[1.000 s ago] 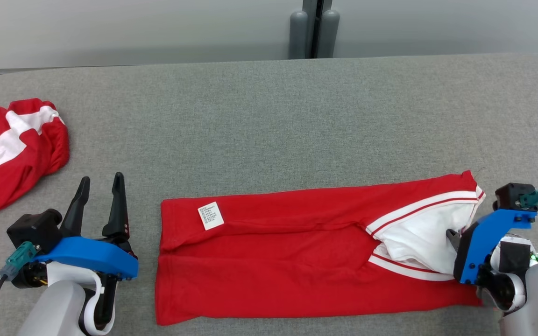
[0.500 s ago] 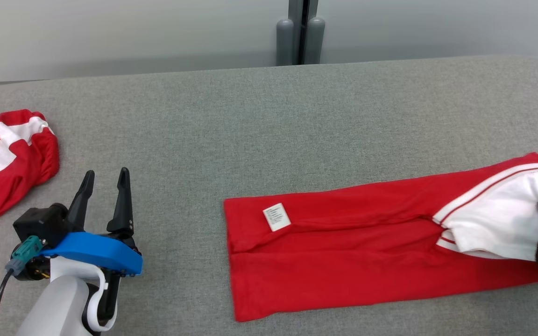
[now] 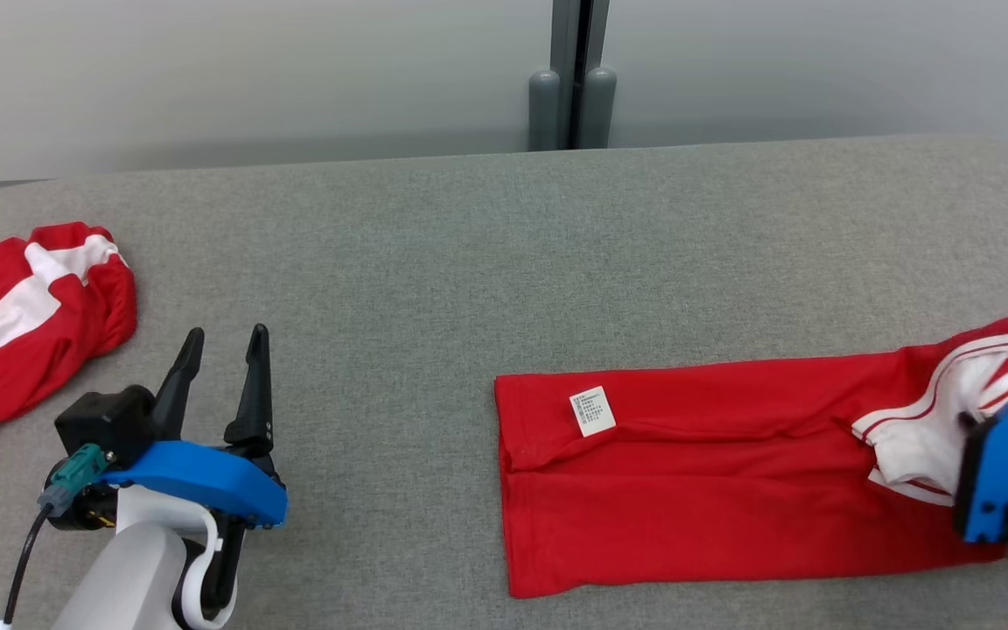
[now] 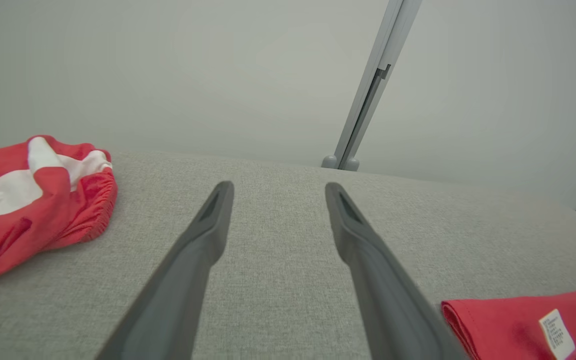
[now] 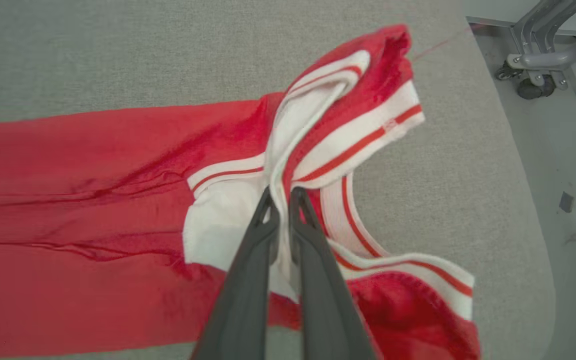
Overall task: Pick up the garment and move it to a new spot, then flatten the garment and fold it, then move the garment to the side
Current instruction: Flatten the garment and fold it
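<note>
Two red pieces of clothing lie on the grey, felt-like worktop (image 3: 469,262). The garment (image 3: 688,490), a long flat folded strip with a small white label (image 3: 592,410), sits toward the right edge, and a crumpled red-and-white heap (image 3: 23,306) lies far left. The right wrist view shows the right tool (image 5: 280,197) pinching the garment's white, red-striped ribbed trim into a bunch. From the head view its blue mount (image 3: 1003,464) covers that grip. The left tool (image 3: 227,331) stands spread, clear of cloth.

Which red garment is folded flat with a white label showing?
The long flat red garment on the right; the crumpled red-and-white garment on the left shows no label.
</note>
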You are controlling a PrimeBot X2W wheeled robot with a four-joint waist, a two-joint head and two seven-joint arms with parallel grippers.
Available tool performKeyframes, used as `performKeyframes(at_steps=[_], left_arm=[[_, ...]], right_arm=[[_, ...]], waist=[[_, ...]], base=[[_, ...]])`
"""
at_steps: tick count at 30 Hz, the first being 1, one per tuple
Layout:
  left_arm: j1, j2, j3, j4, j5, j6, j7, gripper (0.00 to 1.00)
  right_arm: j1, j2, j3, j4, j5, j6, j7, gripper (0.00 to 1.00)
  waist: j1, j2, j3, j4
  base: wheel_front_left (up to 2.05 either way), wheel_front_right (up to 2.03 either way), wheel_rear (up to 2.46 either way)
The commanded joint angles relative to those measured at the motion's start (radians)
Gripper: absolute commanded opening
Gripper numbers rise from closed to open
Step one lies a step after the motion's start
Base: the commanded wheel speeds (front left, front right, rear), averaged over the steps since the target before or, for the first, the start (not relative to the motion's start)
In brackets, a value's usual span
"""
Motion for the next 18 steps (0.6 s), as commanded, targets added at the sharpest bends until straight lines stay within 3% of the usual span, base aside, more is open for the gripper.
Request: performKeyframes(at_steps=[1,6,11,18], left_arm=[[0.011,0.002,-0.005,0.0,-0.002,-0.005,0.003,1.0],[0.009,-0.001,-0.013,0.001,-0.005,-0.004,0.013,1.0],[-0.002,-0.006,-0.026,0.006,-0.004,-0.01,0.016,1.0],[-0.012,-0.019,-0.042,0.018,-0.003,-0.019,0.014,1.0]], right_arm=[[0.018,0.014,0.036,-0.021,0.012,0.001,0.01,0.0],[0.04,0.073,0.236,-0.088,0.026,0.001,0.022,0.0],[-0.004,0.114,0.452,-0.053,0.047,0.001,-0.008,0.0],[-0.08,0.151,0.579,0.102,0.048,0.001,-0.072,0.0]], waist=[[-0.0001,0.0,-0.003,0.003],[-0.0001,0.0,-0.012,0.019],[-0.0001,0.0,-0.017,0.037],[-0.0001,0.0,-0.019,0.071]], base=[[0.0,0.0,0.0],[0.0,0.0,0.0],[0.0,0.0,0.0],[0.0,0.0,0.0]])
